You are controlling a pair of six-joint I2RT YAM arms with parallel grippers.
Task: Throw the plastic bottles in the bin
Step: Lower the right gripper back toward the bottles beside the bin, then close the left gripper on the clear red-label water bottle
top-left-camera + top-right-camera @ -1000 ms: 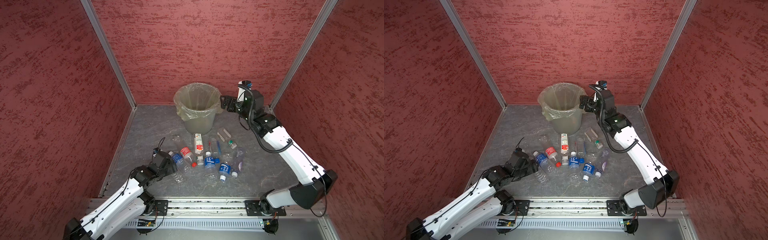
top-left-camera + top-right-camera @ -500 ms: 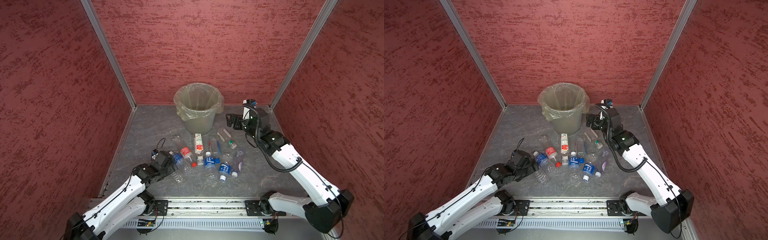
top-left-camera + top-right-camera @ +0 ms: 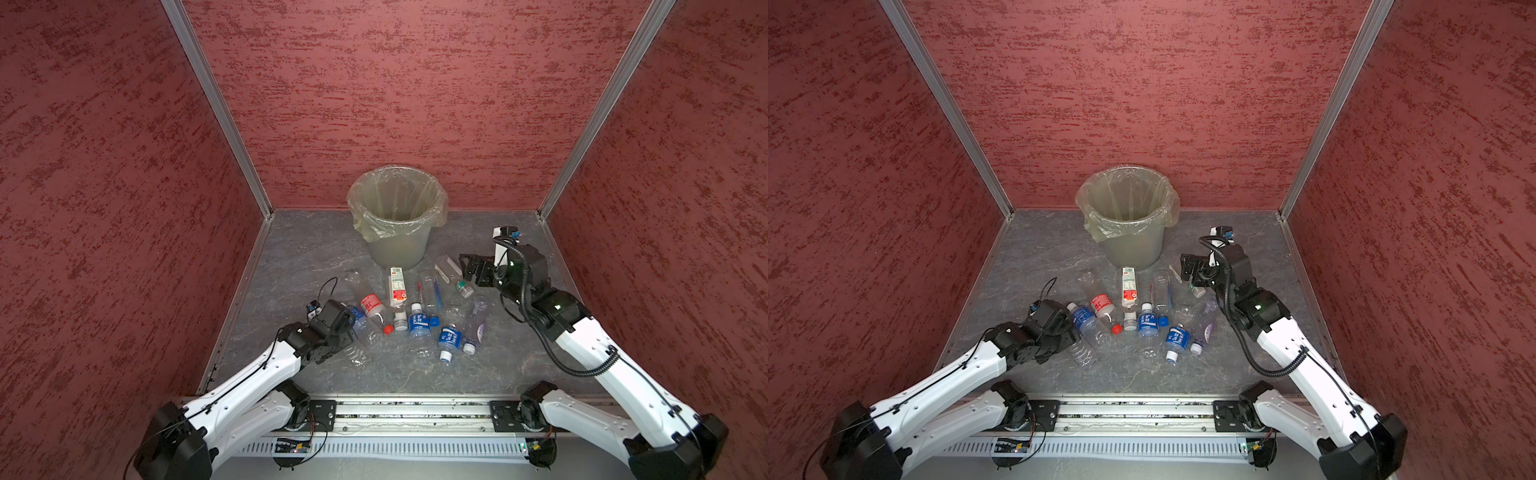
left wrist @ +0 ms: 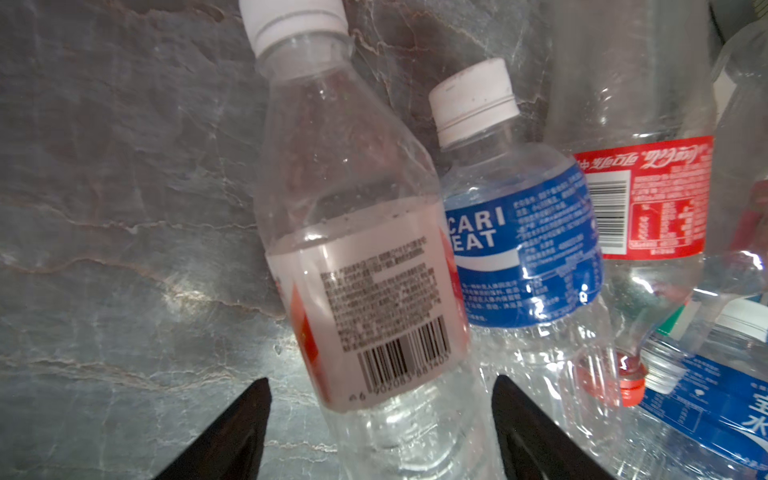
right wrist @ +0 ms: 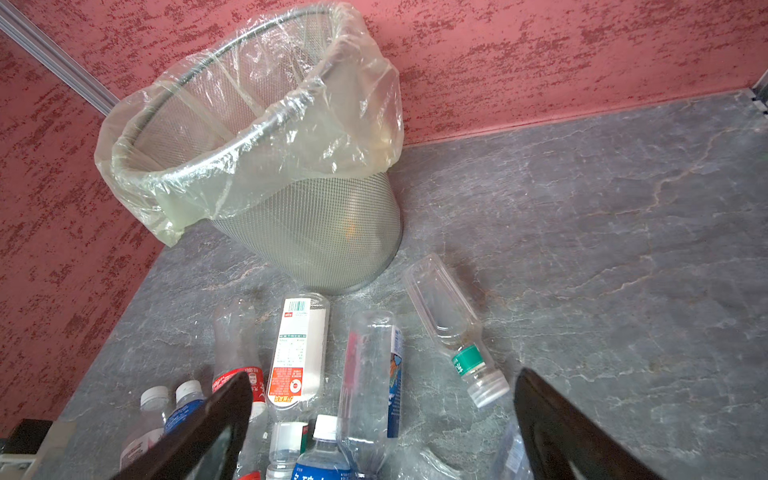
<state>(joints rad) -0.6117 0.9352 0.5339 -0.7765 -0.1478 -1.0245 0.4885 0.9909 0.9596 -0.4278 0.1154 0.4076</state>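
Several plastic bottles [image 3: 419,324] lie scattered on the grey floor in front of the bin [image 3: 399,249], which has a yellowish bag over its rim. My left gripper [image 4: 380,415] is open, its fingers on either side of a clear white-capped bottle [image 4: 365,266] with a pink-white barcode label. There is a gap on one side of it. In both top views that bottle [image 3: 357,355] shows below the gripper [image 3: 347,338]. My right gripper [image 3: 471,270] hangs open and empty beside a clear bottle with a green neck band [image 5: 453,328].
Red walls close in the floor on three sides, with metal corner posts [image 3: 216,108]. A blue-labelled bottle [image 4: 523,241] lies tight against the straddled bottle, with a red-labelled one beyond it. The rail [image 3: 399,411] runs along the front edge.
My right arm has swung down and back from beside the bin's rim to well above the bottles on the right, still open. The left arm has barely shifted.
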